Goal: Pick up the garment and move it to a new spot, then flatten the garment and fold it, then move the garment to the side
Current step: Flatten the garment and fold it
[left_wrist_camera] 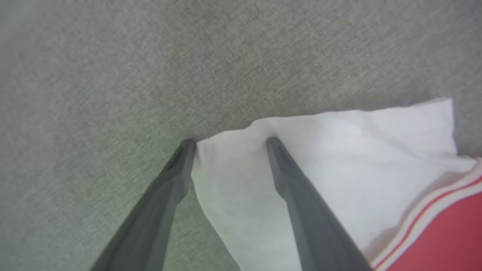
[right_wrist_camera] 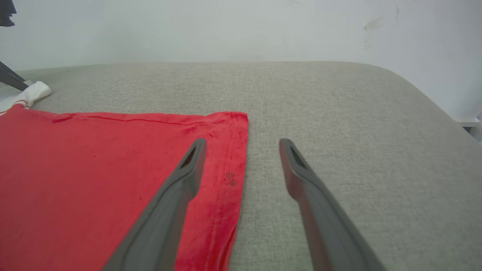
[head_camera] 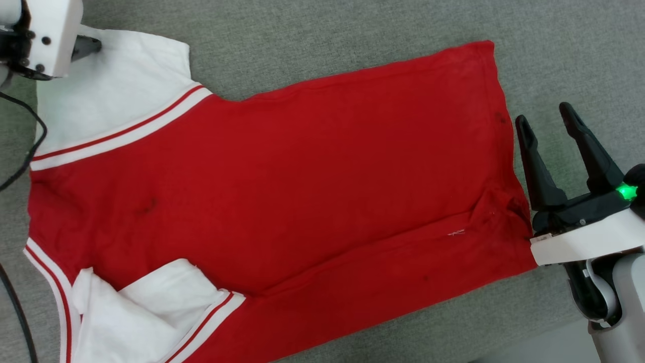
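In the head view, the garment (head_camera: 282,176) is seen spread plain red side up across the grey cushion (head_camera: 322,30), its far sleeve (head_camera: 116,96) laid out at the left and its near sleeve (head_camera: 151,307) crumpled back on itself. The right gripper (head_camera: 544,115) is held open just beside the hem at the right. Flattening is judged to be the step in hand. In the left wrist view, the left gripper (left_wrist_camera: 230,141) is spread wide with the far sleeve's corner caught between its fingers; only the edge should be pinched and drawn outward. In the right wrist view, the open fingers straddle the hem's edge; they should be lowered before being closed, so that both ends can be tensioned evenly.
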